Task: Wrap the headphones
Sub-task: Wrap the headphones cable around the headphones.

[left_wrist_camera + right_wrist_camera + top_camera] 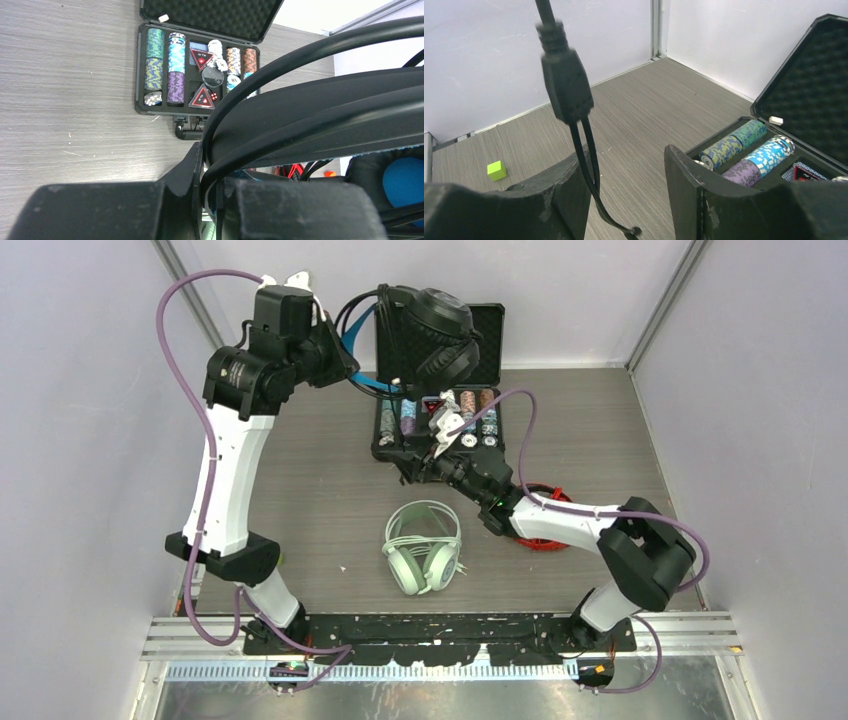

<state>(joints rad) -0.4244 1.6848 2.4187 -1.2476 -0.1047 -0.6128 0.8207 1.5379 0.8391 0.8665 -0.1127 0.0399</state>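
The black headphones (pixel 440 330) hang in the air at the back of the table, above an open chip case. My left gripper (pixel 350 365) is shut on their blue-lined headband (pixel 325 115), with the black cable (pixel 260 80) looping past the fingers. Their cable's splitter (pixel 566 82) dangles just above my right gripper (pixel 626 175). That gripper is open, and the thin cords run loose along its left finger (pixel 569 190). In the top view the right gripper (pixel 440 430) hovers over the case's front. The mint-green headphones (pixel 424 545) lie flat at mid-table. A coiled red and black cable lies mostly hidden under the right arm.
An open black case (pixel 490 325) holding several rows of poker chips (pixel 156 60) stands at the back centre, lid up. A small lime-green cube (pixel 496 170) lies on the floor by the wall. Walls close the workspace on three sides.
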